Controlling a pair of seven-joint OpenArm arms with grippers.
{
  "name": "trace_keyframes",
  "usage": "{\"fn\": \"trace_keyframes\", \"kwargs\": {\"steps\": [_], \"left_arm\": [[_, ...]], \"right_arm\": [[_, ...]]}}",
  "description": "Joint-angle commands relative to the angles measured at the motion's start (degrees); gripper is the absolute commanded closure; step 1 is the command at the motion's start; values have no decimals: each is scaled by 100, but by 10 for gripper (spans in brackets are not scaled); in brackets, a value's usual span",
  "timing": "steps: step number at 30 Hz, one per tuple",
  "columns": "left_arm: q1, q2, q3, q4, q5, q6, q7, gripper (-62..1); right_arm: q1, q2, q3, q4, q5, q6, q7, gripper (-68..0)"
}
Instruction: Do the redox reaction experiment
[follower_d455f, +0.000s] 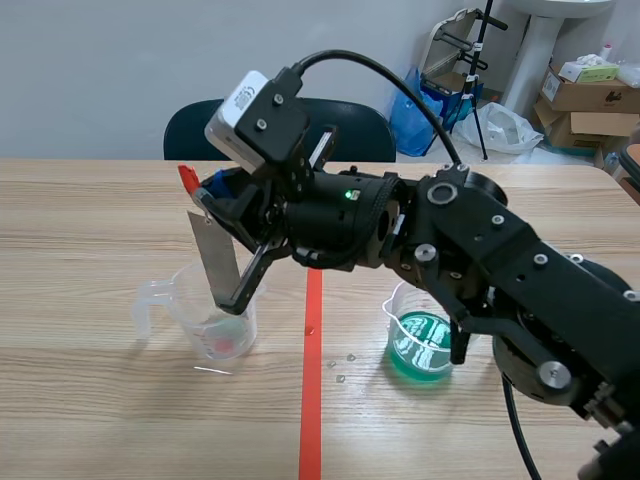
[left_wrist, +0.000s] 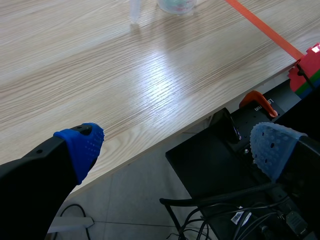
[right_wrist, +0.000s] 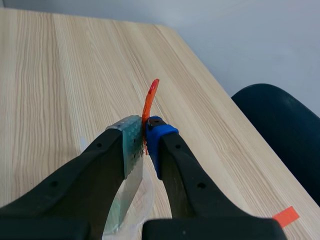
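My right gripper (follower_d455f: 212, 198) reaches across the red tape line and is shut on a grey metal strip (follower_d455f: 214, 255) with an orange-red top end (follower_d455f: 186, 178). The strip hangs down into the mouth of a clear handled beaker (follower_d455f: 168, 300) holding a little nearly clear liquid (follower_d455f: 226, 343); whether it touches the liquid I cannot tell. In the right wrist view the orange tab (right_wrist: 149, 102) sticks up between the pads of the gripper (right_wrist: 145, 139). A beaker of green liquid (follower_d455f: 421, 345) stands right of the tape. My left gripper (left_wrist: 177, 142) is open, past the table's near edge, holding nothing.
A dark chair (follower_d455f: 190, 130) stands behind the table, and boxes (follower_d455f: 590, 95) and bags lie at the back right. Droplets (follower_d455f: 340, 368) lie beside the tape line. Under my left gripper are a black stand (left_wrist: 215, 160), cables and an orange clamp (left_wrist: 255, 97).
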Motion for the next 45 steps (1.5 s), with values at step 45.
{"fn": "trace_keyframes", "kwargs": {"steps": [45], "left_arm": [[7, 28, 7, 81, -35, -7, -81, -623]], "right_arm": [[101, -111, 0, -94, -1528, 479, 625, -275]]}}
